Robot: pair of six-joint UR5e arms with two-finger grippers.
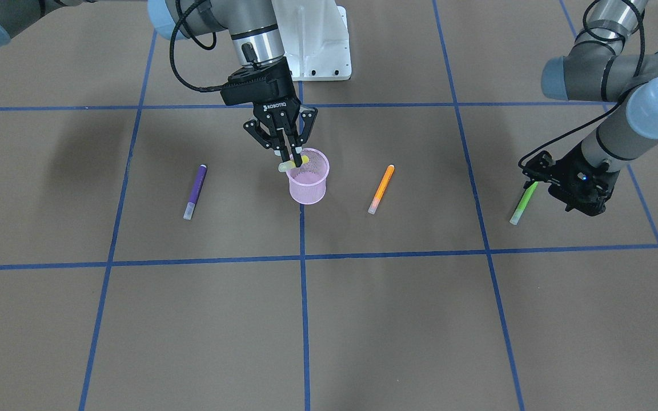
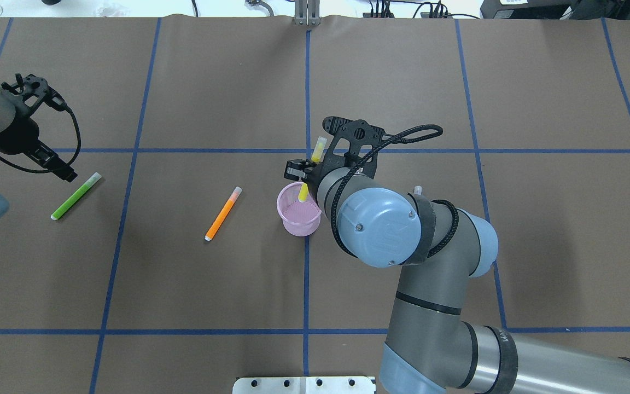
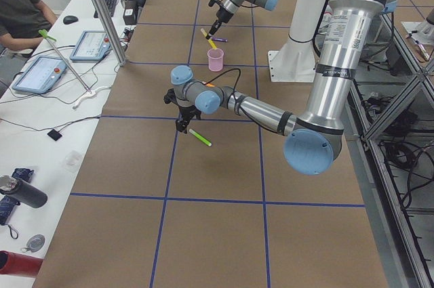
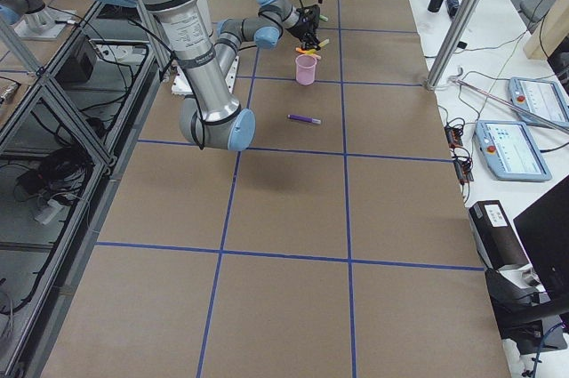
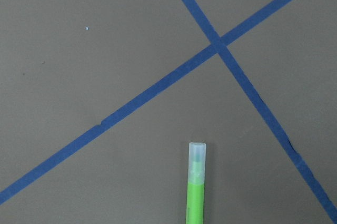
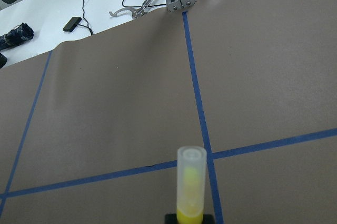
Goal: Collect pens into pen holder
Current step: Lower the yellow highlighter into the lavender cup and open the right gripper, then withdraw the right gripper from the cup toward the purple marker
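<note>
The pink mesh pen holder (image 1: pixel 308 181) stands at the table's middle. My right gripper (image 1: pixel 293 158) is shut on a yellow pen (image 1: pixel 292 165), held tilted just over the holder's rim; its pale cap (image 6: pixel 190 174) shows at the bottom middle of the right wrist view. A purple pen (image 1: pixel 195 192) and an orange pen (image 1: pixel 381 189) lie flat on either side of the holder. A green pen (image 2: pixel 75 196) lies far out on my left side, and my left gripper (image 2: pixel 68 175) hovers at its capped end (image 5: pixel 197 155). Its fingers are wide open.
Blue tape lines (image 1: pixel 304 258) divide the brown table into squares. The white robot base (image 1: pixel 317 40) sits behind the holder. A side bench with tablets (image 3: pixel 88 44) and a seated person (image 3: pixel 20 3) runs along the operators' side.
</note>
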